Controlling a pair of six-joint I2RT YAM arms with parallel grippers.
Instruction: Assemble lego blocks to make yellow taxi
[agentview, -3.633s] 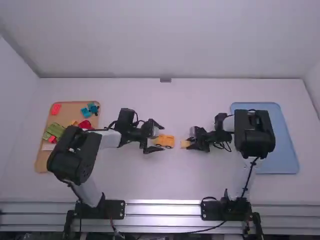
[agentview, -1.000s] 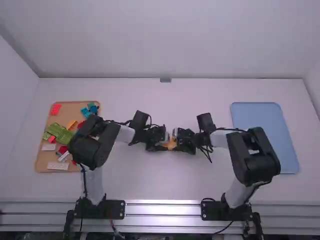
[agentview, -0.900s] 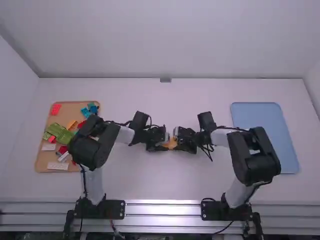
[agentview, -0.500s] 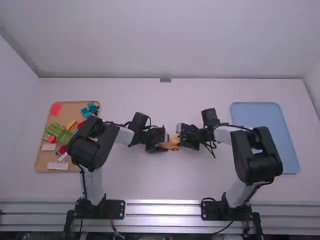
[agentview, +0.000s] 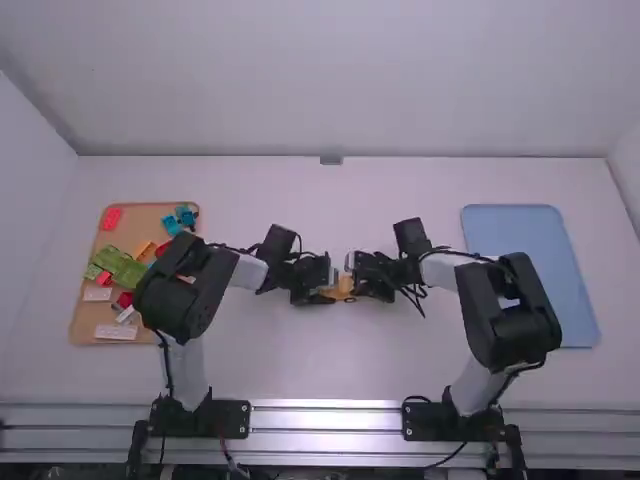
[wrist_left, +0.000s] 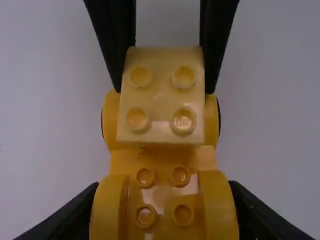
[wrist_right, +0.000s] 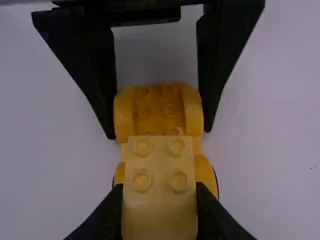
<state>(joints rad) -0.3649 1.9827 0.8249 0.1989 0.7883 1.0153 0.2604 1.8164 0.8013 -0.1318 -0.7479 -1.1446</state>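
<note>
In the high view my left gripper (agentview: 322, 290) and my right gripper (agentview: 358, 284) face each other mid-table, around the orange-yellow car base (agentview: 339, 288). The left wrist view has my left gripper (wrist_left: 164, 212) shut on the car base (wrist_left: 162, 165) at its raised, studded end. In the right wrist view, my right gripper (wrist_right: 160, 212) is shut on a pale yellow block (wrist_right: 160, 165) with studs upward. This block overlaps the base's other end, above the wheels; whether it is pressed down onto studs I cannot tell.
At the left, a brown tray (agentview: 160, 222) holds green, red, blue, orange and white pieces, partly under the left arm. A blue tray (agentview: 530, 270) lies at the right, partly beneath the right arm.
Since the oldest frame both grippers have come together, the left now closed on the car base. Over the last half second the right gripper has moved left with the pale block.
</note>
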